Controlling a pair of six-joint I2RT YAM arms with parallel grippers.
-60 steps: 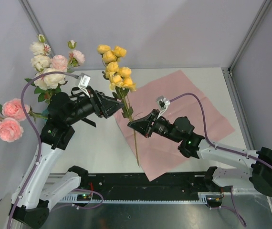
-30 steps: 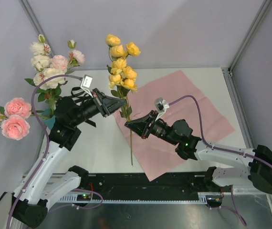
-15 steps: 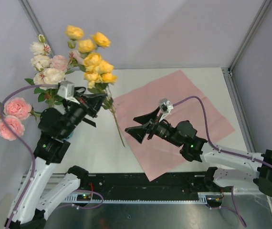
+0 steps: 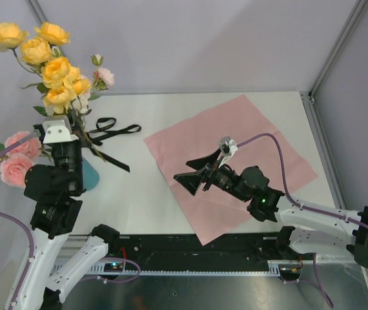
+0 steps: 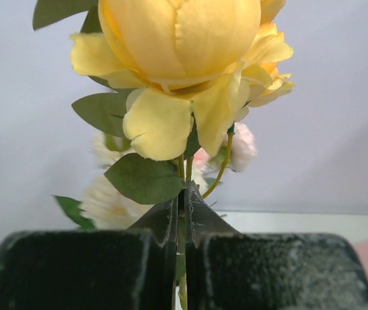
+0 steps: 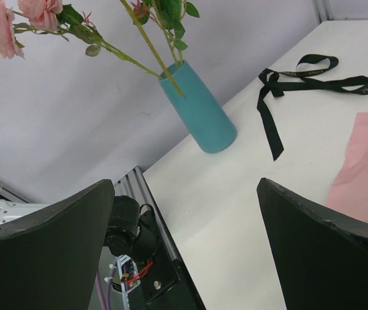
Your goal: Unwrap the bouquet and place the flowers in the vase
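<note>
Yellow roses [image 4: 55, 61] stand high over the far left corner of the table [image 4: 139, 200], their thin stem [image 5: 182, 171] pinched between the closed jaws of the left gripper [image 5: 183, 213], just under the lowest leaves. From the right wrist view a long stem slants down to the mouth of the teal vase [image 6: 200, 111]; whether its end is inside cannot be told. The vase stands upright at the table's left edge, with pink roses [image 4: 15, 158] and cream-white roses [image 5: 100, 200] leaning out of it. An untied black ribbon [image 6: 272, 79] lies flat on the table just beside the vase, toward the middle. A pink paper sheet [image 4: 248, 129] is spread flat across the middle and right of the table. The right gripper [image 4: 185, 173] hovers over the sheet's near left part, jaws spread wide and holding nothing, pointing toward the vase.
</note>
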